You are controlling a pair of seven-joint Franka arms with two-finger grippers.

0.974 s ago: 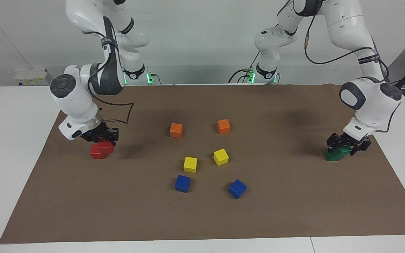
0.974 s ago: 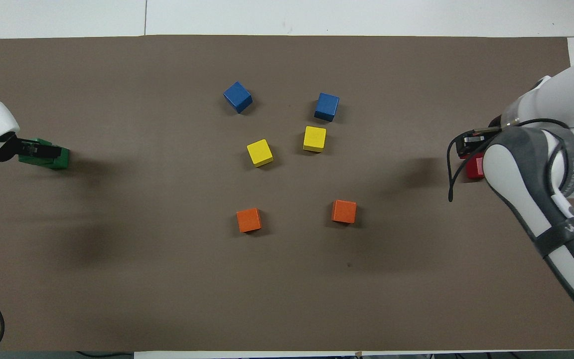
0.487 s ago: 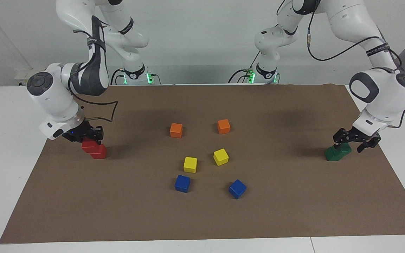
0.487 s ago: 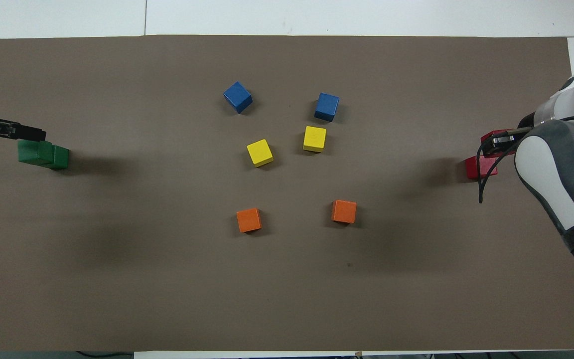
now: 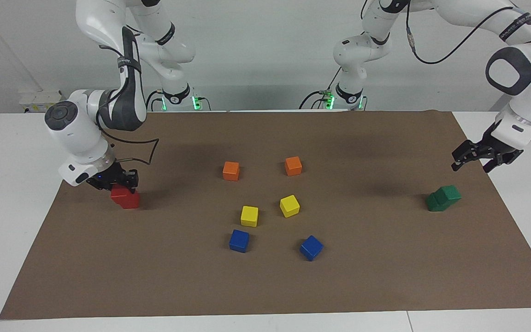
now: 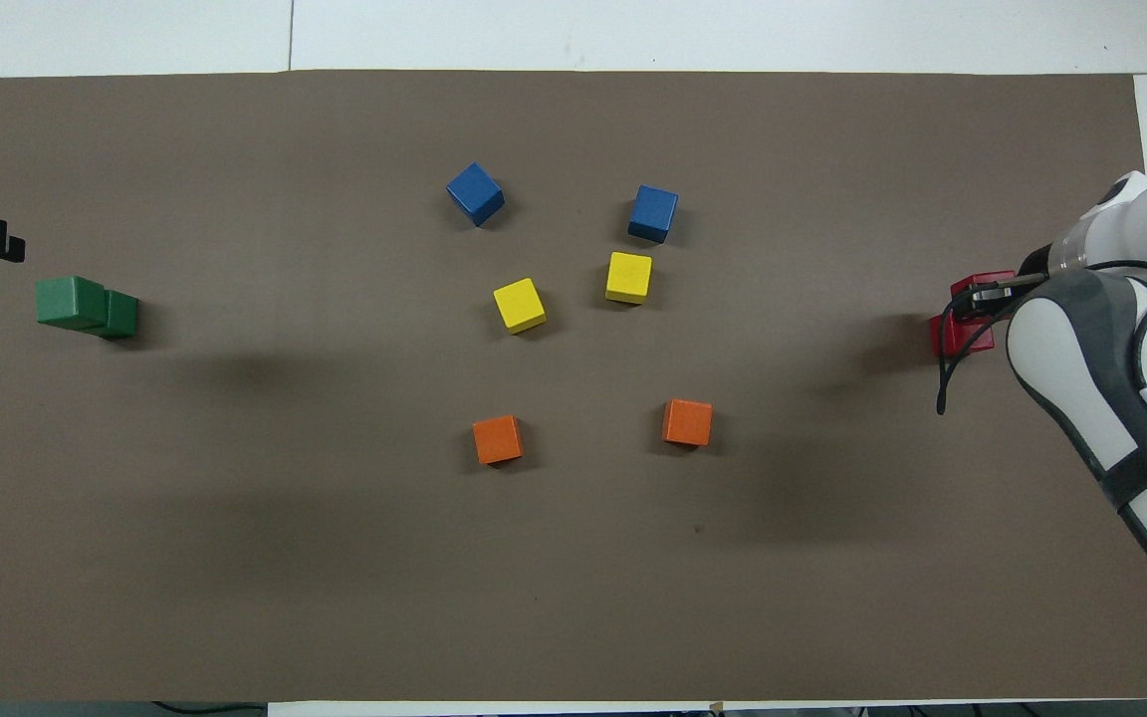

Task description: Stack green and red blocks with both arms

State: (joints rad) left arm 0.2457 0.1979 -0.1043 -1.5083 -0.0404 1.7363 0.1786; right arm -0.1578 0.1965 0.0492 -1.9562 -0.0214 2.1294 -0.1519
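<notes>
Facing view, read from its left edge to its right.

Right gripper (image 5: 111, 180): at mid-left of the frame, low over the brown mat (image 5: 265, 286), at the upper red block (image 5: 119, 193). Whether its fingers clench that block cannot be told.

Red blocks: two cubes at mid-left of the frame, one above the other. The upper one is offset above the lower red block (image 5: 130, 201), overhanging toward the frame's left edge. In the overhead view the pair appears at mid-right, partly under the arm.

Orange cubes (image 5: 231, 170) and (image 5: 293, 166): centre of the frame, side by side, apart.

Yellow cubes (image 5: 249, 216) and (image 5: 289, 205): just below the orange pair.

Blue cubes (image 5: 239, 240) and (image 5: 311, 247): lowest of the centre group.

Green blocks: two cubes at mid-right of the frame, the upper green block (image 5: 449, 194) resting offset on the lower green block (image 5: 435, 203). Nothing touches them.

Left gripper (image 5: 480, 159): at the right edge of the frame, raised above and well clear of the green stack, fingers spread, released and holding nothing.
</notes>
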